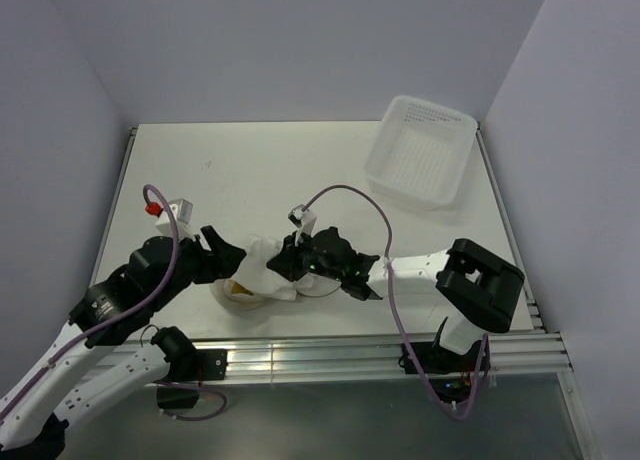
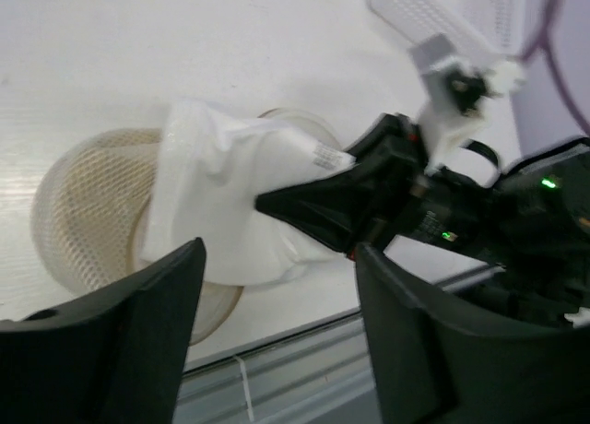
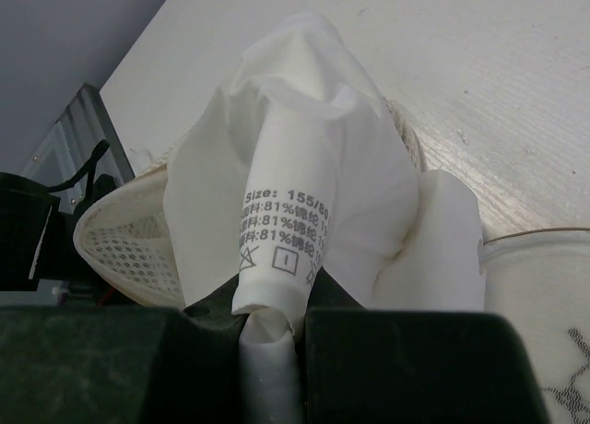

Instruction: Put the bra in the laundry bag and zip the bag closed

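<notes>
The right gripper (image 3: 272, 327) is clamped on the white bra (image 3: 313, 157): a fold of fabric and the lower end of its printed care label (image 3: 281, 249) are pinched between the two fingers, and the rest of the garment rises in a bunch directly ahead of them. The laundry bag (image 3: 124, 244) lies on the table (image 1: 260, 170) under and beyond that bunch, with mesh showing to the left of the fingers and a second mesh face with a black mark (image 3: 579, 359) to their right. The left gripper (image 2: 277, 253) has its fingers apart and holds nothing. The bra and bag sit just ahead of its tips, but contact cannot be determined. A white plastic tray (image 1: 420, 150) stands well beyond both grippers.
</notes>
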`<action>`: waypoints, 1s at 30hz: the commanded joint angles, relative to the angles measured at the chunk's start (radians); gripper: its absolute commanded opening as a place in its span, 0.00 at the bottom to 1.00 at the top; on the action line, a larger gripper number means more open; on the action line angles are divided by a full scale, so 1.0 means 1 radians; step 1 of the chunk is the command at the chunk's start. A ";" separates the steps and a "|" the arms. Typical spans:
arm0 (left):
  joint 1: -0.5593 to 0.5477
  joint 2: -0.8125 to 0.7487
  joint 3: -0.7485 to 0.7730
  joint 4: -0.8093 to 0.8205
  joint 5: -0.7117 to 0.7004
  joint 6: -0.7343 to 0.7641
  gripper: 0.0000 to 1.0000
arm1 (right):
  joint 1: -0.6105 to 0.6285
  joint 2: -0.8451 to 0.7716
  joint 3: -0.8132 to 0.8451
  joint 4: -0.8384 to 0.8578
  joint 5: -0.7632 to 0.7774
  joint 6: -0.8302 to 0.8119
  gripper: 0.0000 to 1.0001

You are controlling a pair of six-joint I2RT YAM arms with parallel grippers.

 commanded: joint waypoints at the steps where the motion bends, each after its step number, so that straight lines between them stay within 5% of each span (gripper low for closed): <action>1: 0.000 0.047 0.017 -0.103 -0.125 -0.067 0.69 | 0.020 -0.071 -0.019 0.004 0.043 -0.037 0.00; 13: 0.037 0.187 -0.063 -0.236 -0.113 -0.181 0.51 | 0.045 -0.159 -0.076 -0.101 0.092 -0.053 0.00; 19: 0.196 0.288 -0.081 -0.157 -0.041 -0.093 0.43 | 0.049 -0.188 -0.108 -0.128 0.137 -0.038 0.00; 23: 0.359 0.339 -0.122 -0.020 0.141 0.015 0.47 | 0.048 -0.191 -0.112 -0.130 0.132 -0.044 0.00; 30: 0.410 0.365 -0.201 0.130 0.356 0.029 0.64 | 0.049 -0.174 -0.129 -0.104 0.123 -0.043 0.00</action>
